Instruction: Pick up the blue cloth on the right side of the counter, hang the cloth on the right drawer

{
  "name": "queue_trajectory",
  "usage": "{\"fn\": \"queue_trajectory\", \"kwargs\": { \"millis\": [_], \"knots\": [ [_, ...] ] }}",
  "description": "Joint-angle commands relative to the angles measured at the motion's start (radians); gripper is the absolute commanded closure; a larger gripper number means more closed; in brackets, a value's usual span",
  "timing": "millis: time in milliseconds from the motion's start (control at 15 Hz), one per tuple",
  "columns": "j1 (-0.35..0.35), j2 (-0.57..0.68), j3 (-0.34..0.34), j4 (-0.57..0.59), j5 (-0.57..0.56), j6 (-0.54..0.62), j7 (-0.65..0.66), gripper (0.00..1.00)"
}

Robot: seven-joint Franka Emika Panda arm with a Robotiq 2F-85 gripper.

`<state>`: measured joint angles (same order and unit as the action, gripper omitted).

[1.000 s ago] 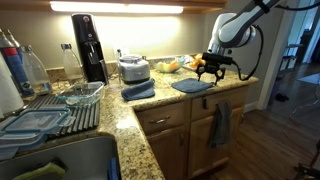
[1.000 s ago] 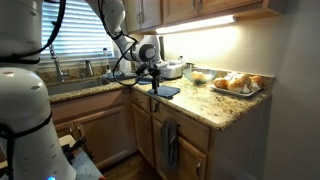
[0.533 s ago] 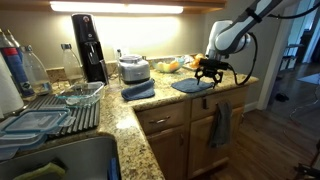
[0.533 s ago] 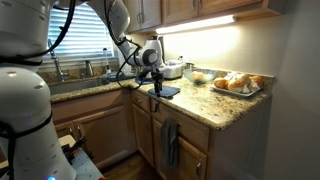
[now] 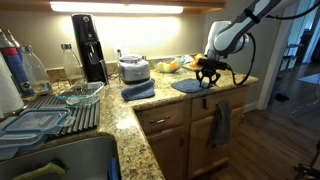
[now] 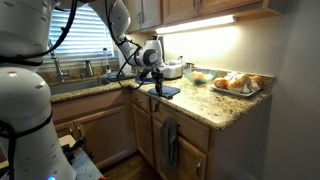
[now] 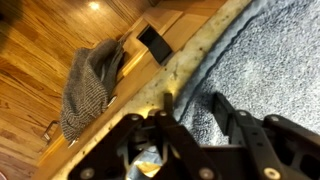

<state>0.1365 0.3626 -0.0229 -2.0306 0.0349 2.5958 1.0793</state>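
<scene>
The blue cloth lies flat on the granite counter by its right edge, above the right drawer. My gripper points down onto the cloth's edge. In the wrist view the gripper has its two black fingers pressed into the grey-blue cloth, one near the counter edge and one further in. A strip of cloth shows in the gap between them. The jaws stand partly drawn in, with that gap still there.
A grey towel hangs on the cabinet front below. Another blue cloth lies on the counter. A soda maker, a dish rack and a plate of bread share the counter.
The gripper has come down onto the cloth's edge, and its jaws have drawn closer together over the last half second.
</scene>
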Motion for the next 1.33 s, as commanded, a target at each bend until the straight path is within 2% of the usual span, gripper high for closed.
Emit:
{"fn": "queue_trajectory", "kwargs": {
  "millis": [0, 67, 200, 267, 467, 667, 1000, 1067, 1200, 1267],
  "knots": [
    [0.015, -0.010, -0.020, -0.011, -0.010, 0.027, 0.011, 0.84],
    [0.013, -0.012, -0.021, -0.013, -0.010, 0.020, 0.009, 0.90],
    [0.005, -0.019, -0.020, -0.017, -0.008, 0.008, -0.009, 0.92],
    [0.003, -0.027, -0.023, -0.024, -0.012, 0.008, -0.018, 0.90],
    [-0.012, -0.068, -0.021, -0.059, -0.023, 0.024, -0.102, 0.92],
    [-0.005, -0.132, -0.056, -0.109, -0.122, 0.036, -0.200, 0.93],
    [-0.020, -0.246, -0.065, -0.168, -0.256, 0.013, -0.383, 0.92],
    [-0.025, -0.258, -0.059, -0.169, -0.256, 0.009, -0.392, 0.70],
    [-0.034, -0.265, -0.040, -0.160, -0.204, 0.007, -0.400, 0.60],
    [-0.027, -0.256, -0.047, -0.144, -0.223, 0.004, -0.335, 0.53]
  ]
}}
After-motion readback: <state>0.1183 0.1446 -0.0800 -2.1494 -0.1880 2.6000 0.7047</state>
